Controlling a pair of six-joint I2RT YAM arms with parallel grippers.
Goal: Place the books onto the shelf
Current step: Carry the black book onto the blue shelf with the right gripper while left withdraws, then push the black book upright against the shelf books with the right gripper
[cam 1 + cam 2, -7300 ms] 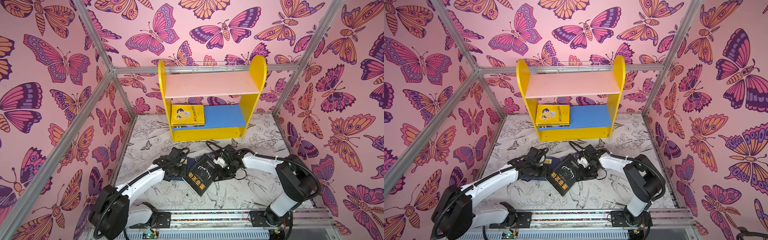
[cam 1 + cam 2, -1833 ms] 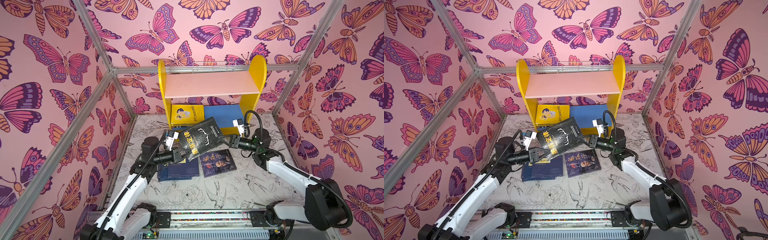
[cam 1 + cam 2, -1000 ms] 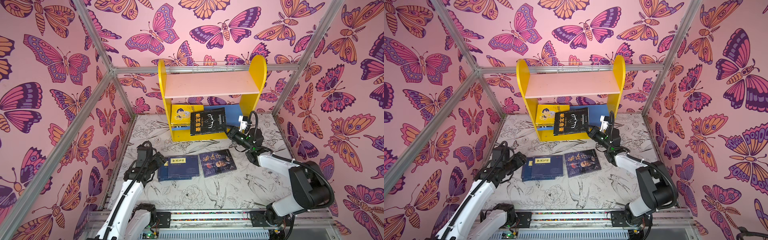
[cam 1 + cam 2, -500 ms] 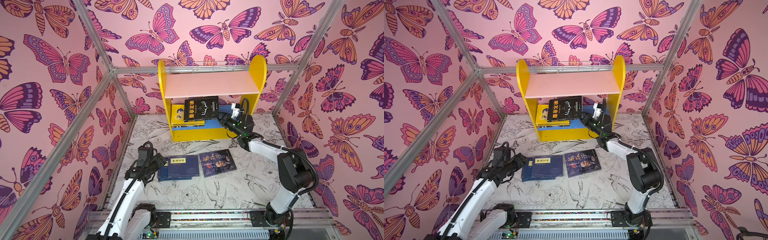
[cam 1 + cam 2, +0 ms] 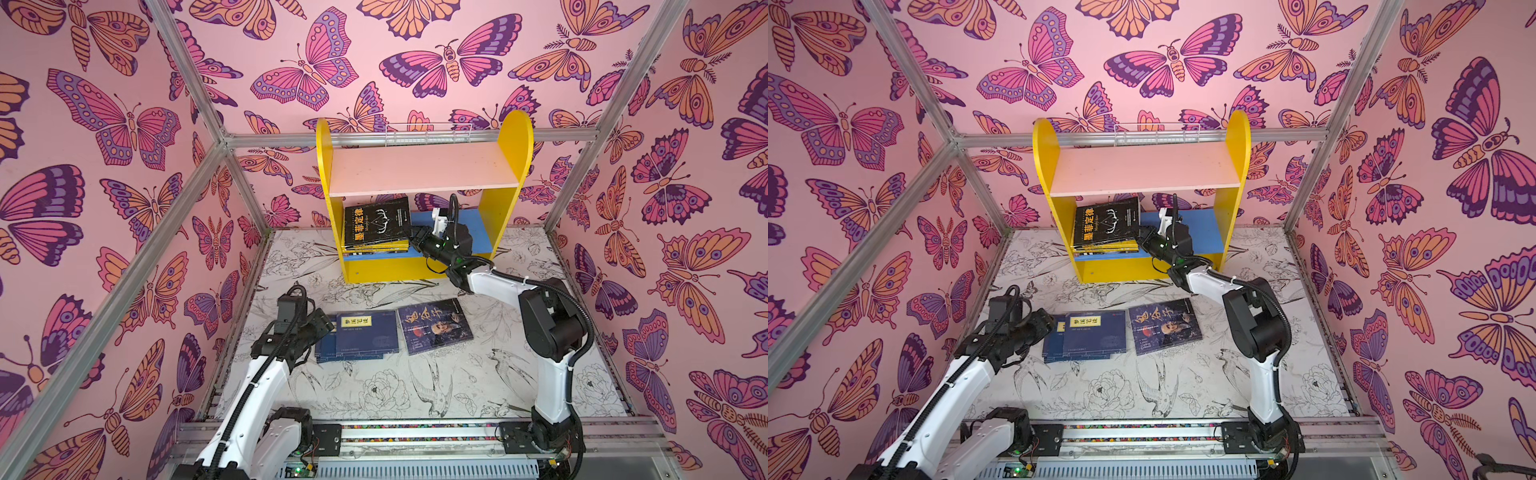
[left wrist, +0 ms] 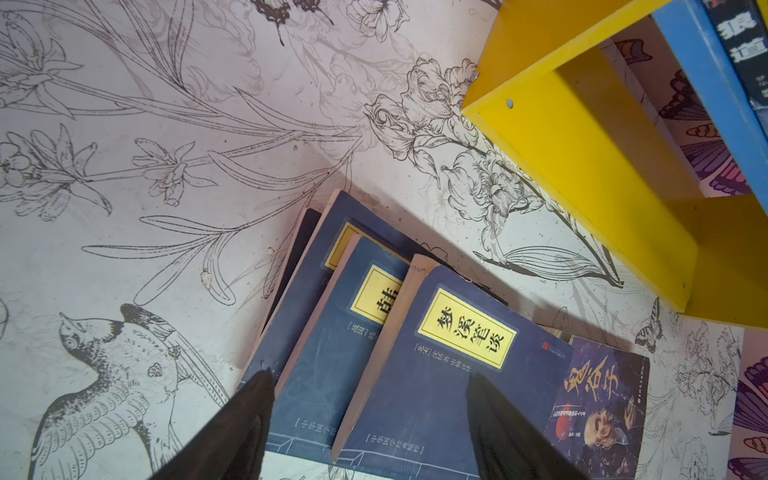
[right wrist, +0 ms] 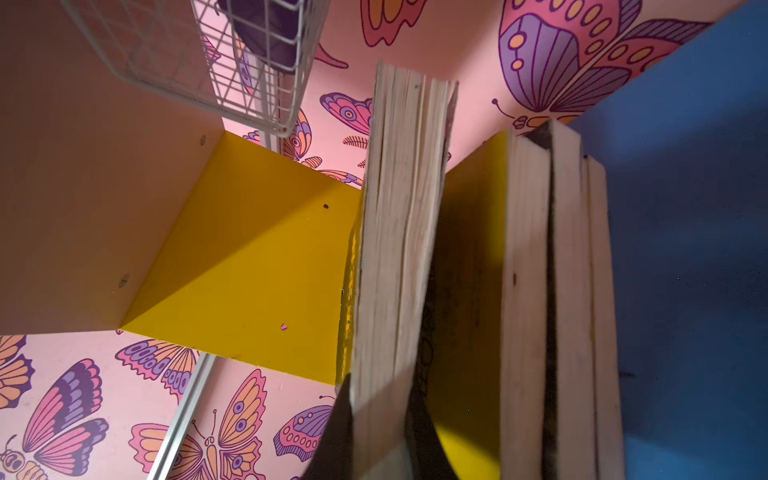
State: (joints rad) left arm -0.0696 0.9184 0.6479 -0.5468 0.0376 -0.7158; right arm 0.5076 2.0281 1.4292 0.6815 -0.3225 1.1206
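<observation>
A: How is the shelf (image 5: 419, 174) filled?

B: On its blue lower board, at the left, a black book (image 5: 376, 222) is held above a stack of yellow books (image 5: 374, 249), clamped by the right gripper (image 5: 415, 241).

A: And nearer?

B: Navy books (image 5: 361, 336) and a dark face-cover book (image 5: 434, 326) are seen flat on the floor; the left gripper (image 6: 370, 415) is spread apart over the navy ones, nothing held.

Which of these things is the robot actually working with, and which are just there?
Part of the job:
- black book, gripped by the right gripper above the stack on the shelf
- yellow books on the blue board
- navy books on the floor
- dark face-cover book beside them
- left gripper, open over the navy books

Just there:
- white wire basket behind the shelf
- butterfly walls
</observation>
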